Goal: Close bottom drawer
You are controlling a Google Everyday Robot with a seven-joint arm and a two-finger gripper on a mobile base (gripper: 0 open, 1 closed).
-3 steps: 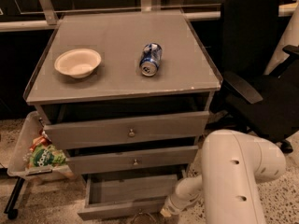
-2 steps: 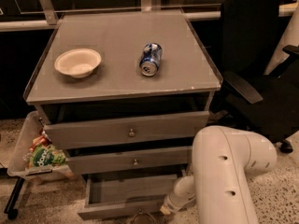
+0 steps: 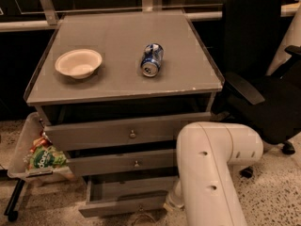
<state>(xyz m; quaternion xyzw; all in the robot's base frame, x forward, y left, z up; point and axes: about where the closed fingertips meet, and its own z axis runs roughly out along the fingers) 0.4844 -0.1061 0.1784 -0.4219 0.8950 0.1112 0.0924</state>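
The bottom drawer point(image 3: 123, 193) is the lowest of three grey drawers in the cabinet. It stands pulled out, showing a shallow bare tray behind a plain flat front panel point(image 3: 120, 206). My white arm point(image 3: 211, 173) comes down at the lower right and hides the drawer's right end. My gripper point(image 3: 170, 204) is low at the right end of that front panel, mostly hidden behind the arm.
The top drawer point(image 3: 113, 134) and middle drawer point(image 3: 117, 164), each with a small knob, sit slightly out. On the cabinet top are a white bowl point(image 3: 78, 63) and a lying blue can point(image 3: 151, 59). A black office chair point(image 3: 258, 79) stands at the right. A cart tray with snack bags point(image 3: 40, 158) is at the left.
My arm's big white elbow has swung left and covers more of the cabinet's right side. The bottom drawer looks a little further in than before.
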